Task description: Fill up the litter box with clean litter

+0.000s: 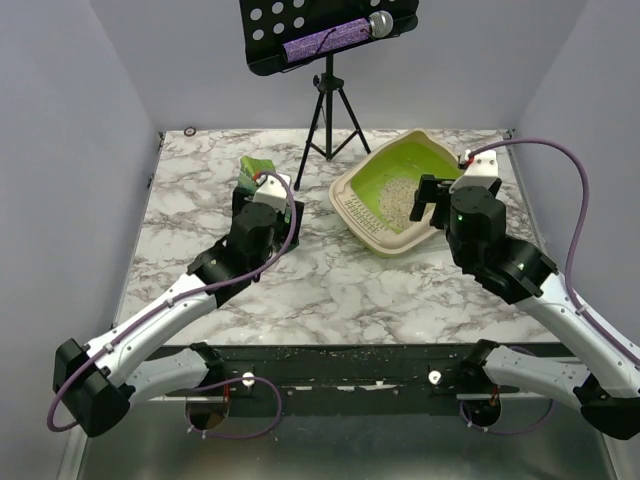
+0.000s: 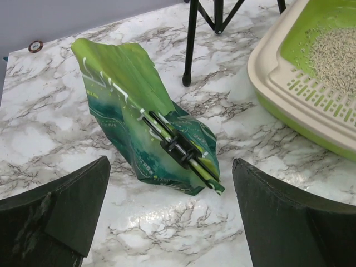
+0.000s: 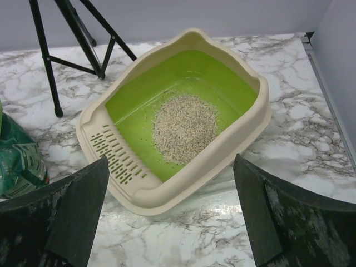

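The beige litter box [image 1: 352, 196] with a lime-green inside sits at the back right of the table. A pile of pale litter [image 1: 397, 196] lies in its middle, clear in the right wrist view [image 3: 184, 127]. The box's slotted strip [image 3: 117, 156] faces left. A glossy green bag [image 2: 142, 108] clamped by a black clip [image 2: 181, 149] lies flat on the marble, also in the top view [image 1: 252, 170]. My left gripper [image 2: 169, 214] is open and empty just short of the bag. My right gripper [image 3: 169, 214] is open and empty just before the box's near rim.
A black tripod [image 1: 327, 115] with a perforated tray stands at the back centre between bag and box; one leg [image 2: 190, 44] is close to the bag. Grey walls enclose the table. White scuffs mark the front rail [image 1: 340, 352]. A small ring [image 1: 190, 131] lies at the back left.
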`<act>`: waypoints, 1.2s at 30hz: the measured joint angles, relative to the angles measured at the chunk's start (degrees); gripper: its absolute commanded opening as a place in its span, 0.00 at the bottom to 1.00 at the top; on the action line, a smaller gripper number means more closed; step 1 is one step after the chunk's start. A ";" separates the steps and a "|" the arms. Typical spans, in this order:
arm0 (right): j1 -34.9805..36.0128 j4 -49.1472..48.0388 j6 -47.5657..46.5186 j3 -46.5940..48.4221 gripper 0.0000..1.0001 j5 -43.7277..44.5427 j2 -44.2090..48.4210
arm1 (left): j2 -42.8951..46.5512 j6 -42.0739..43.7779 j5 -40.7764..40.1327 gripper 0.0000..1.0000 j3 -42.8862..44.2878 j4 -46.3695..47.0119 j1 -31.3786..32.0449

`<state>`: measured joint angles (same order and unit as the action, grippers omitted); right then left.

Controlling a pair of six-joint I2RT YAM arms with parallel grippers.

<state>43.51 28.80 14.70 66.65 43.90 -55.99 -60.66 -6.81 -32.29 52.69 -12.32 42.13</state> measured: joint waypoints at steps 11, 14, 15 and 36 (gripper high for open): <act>-0.02 -0.90 -2.73 0.63 1.00 -2.97 -0.74 | 2.08 3.96 5.99 0.99 -2.40 2.69 0.00; -0.02 -2.14 -4.02 0.63 1.00 -6.73 -1.77 | 1.51 3.76 6.08 0.99 -1.84 1.73 0.00; 0.00 -2.67 -4.48 0.63 1.00 -8.33 -2.54 | 1.73 3.74 6.03 0.99 -1.84 1.64 0.00; 3.02 -12.22 -5.51 17.51 0.91 -40.68 -36.72 | 4.57 -6.05 -7.48 0.99 -0.26 -4.79 -11.56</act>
<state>46.52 16.58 9.19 84.16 3.22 -92.71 -56.10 -12.86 -39.77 52.42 -17.10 30.57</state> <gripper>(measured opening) 0.916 0.987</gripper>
